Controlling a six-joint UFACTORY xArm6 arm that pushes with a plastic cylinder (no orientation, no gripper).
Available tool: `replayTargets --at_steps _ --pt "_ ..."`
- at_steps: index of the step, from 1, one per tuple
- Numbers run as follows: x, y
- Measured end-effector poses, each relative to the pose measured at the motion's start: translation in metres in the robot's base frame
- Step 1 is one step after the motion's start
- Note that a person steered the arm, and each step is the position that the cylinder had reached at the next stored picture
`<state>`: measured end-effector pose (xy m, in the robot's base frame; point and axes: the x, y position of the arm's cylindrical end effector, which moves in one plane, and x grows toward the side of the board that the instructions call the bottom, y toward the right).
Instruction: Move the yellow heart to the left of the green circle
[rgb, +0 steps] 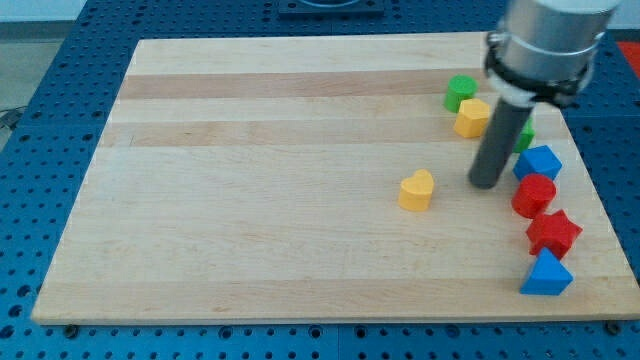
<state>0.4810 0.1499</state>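
Observation:
The yellow heart (417, 190) lies right of the board's middle. The green circle (460, 92) sits near the view's top right, touching a yellow block (473, 118) just below it. My tip (486, 184) rests on the board to the right of the yellow heart, apart from it, and just left of the blue block (538, 162). The heart is below and left of the green circle.
A second green block (525, 134) is partly hidden behind the rod. A red round block (533, 196), a red star (553, 233) and a blue triangle (546, 275) run down the board's right edge. The wooden board (250, 200) lies on a blue perforated table.

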Motion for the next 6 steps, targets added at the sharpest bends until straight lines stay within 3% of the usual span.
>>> replayTargets --at_steps 1,2,3,4,5,6 --pt "0.030 -0.037" --pt "0.091 -0.037" --pt "0.110 -0.053" --pt "0.080 -0.084" --pt "0.018 -0.111" --pt "-0.021 -0.111"
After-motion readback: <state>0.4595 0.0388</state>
